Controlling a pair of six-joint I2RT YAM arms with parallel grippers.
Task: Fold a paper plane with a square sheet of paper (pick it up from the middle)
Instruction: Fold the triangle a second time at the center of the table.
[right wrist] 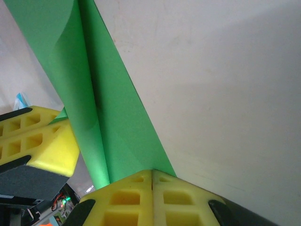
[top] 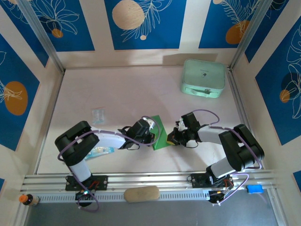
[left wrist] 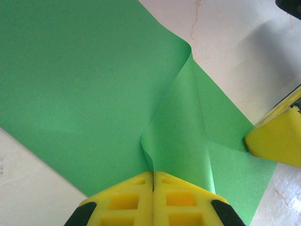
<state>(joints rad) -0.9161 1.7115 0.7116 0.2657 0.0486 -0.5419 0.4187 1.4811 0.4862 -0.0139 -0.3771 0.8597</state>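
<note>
Top external view lets us count two arms, two grippers, one square sheet of paper (top: 160,128), one mint case (top: 203,77) and one clear packet (top: 98,114) on the pale table (top: 122,89). The sheet lies near the front of the table, between the two grippers, and is thin, bright green and straight-edged. The case is rounded and smooth and sits well apart at the far right. The small packet lies to the left of the sheet.

We see the left gripper (top: 151,135) at the sheet's left side and the right gripper (top: 172,139) at its right.

From the left wrist, the left gripper (left wrist: 153,177) has its two yellow, blocky, hollow-celled fingers pressed together, pinching a raised, curling ridge of the paper (left wrist: 70,84).

From the right wrist, the right gripper (right wrist: 152,173) is likewise closed tight, but its tips rest on the flat part of the paper (right wrist: 117,122), to the right of a long fold.
</note>
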